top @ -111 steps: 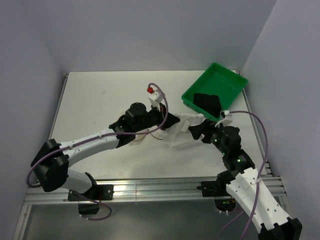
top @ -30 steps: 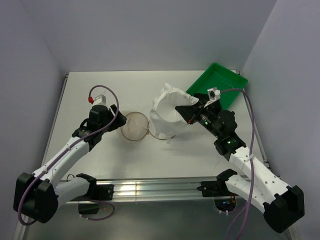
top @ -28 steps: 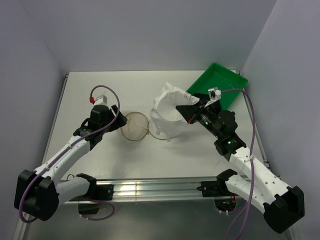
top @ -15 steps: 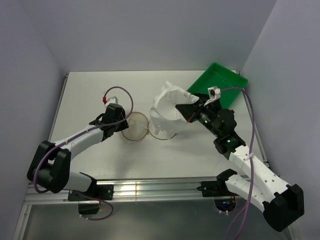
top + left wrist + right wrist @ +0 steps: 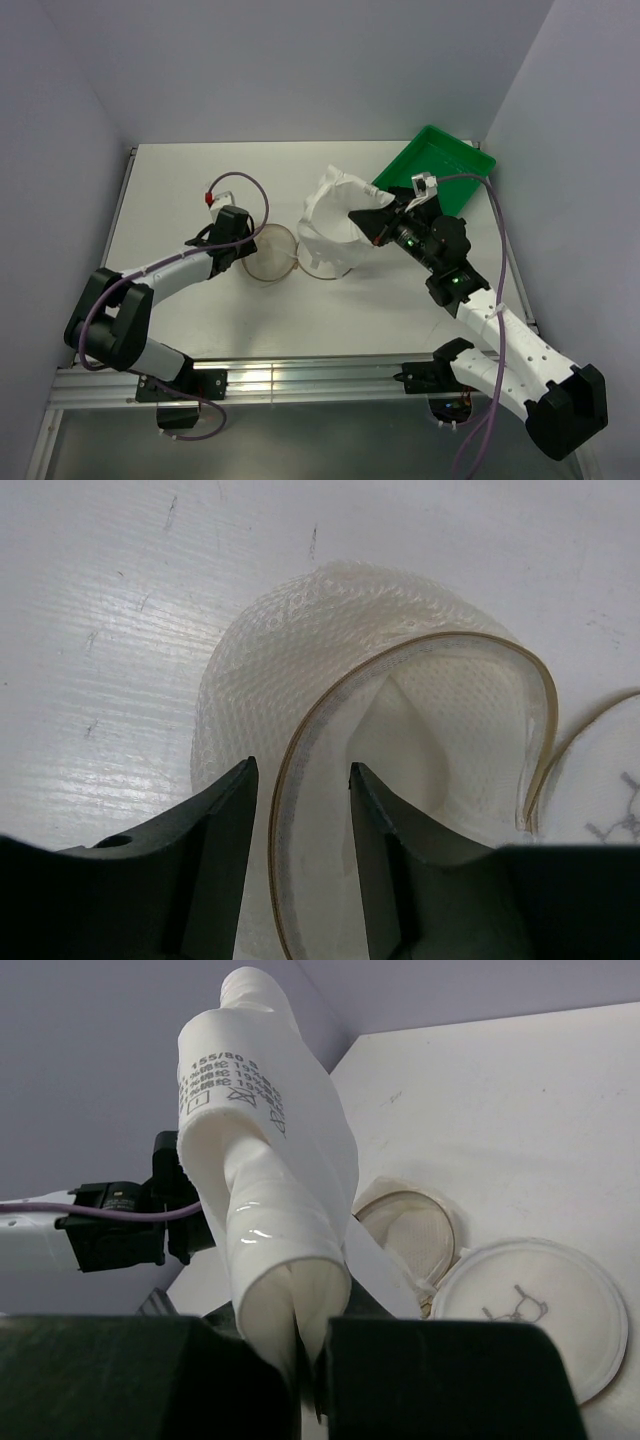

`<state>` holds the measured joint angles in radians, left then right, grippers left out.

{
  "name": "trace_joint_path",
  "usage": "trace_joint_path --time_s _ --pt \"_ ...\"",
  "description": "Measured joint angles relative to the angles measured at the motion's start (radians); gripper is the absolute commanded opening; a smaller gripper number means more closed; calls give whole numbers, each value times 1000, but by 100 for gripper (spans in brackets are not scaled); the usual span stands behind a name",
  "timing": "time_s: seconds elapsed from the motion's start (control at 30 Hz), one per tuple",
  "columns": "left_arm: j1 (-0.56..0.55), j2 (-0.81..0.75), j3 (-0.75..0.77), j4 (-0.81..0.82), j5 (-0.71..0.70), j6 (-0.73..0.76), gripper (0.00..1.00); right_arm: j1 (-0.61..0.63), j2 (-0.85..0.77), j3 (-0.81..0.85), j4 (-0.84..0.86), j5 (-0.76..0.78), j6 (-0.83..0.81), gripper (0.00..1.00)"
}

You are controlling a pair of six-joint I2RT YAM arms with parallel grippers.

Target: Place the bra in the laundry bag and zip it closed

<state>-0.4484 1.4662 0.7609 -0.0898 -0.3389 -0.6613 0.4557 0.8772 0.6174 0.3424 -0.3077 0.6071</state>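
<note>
The laundry bag [image 5: 330, 225] lies open on the table. My right gripper [image 5: 372, 225] is shut on a fold of the white bra [image 5: 270, 1210], which carries a printed label. The bag's round mesh flap [image 5: 272, 255] with a tan rim lies flat to its left. My left gripper [image 5: 252, 248] reaches over that flap. In the left wrist view its fingers [image 5: 215, 865] stand apart on either side of the tan rim [image 5: 282, 810] without pinching it. The bra hangs from my right gripper; my right arm covers the near part of the green tray.
A green plastic tray [image 5: 445, 160] sits at the back right, just behind my right gripper. A white round disc [image 5: 530, 1310] of the bag rests on the table beside the mesh flap. Grey walls close in the table on the left, back and right.
My left gripper has moved right, from beside the flap to over its rim, and its jaws have narrowed. My right gripper keeps the bra raised in nearly the same spot.
</note>
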Motion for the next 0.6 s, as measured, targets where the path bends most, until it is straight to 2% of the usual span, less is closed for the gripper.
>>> trace_joint_path --time_s 0.17,0.2,0.3,0.47,0.6 --pt "0 35 0 28 11 14 41 0 16 0 1 -10 5 0" --pt "0 41 0 31 17 14 35 1 19 0 1 -12 5 0" --pt "0 55 0 40 27 12 0 6 30 0 1 -14 6 0" --pt "0 39 -3 68 48 18 0 12 53 16 2 -14 9 0" --pt "-21 -40 -5 94 108 14 0 13 71 42 13 -11 8 0"
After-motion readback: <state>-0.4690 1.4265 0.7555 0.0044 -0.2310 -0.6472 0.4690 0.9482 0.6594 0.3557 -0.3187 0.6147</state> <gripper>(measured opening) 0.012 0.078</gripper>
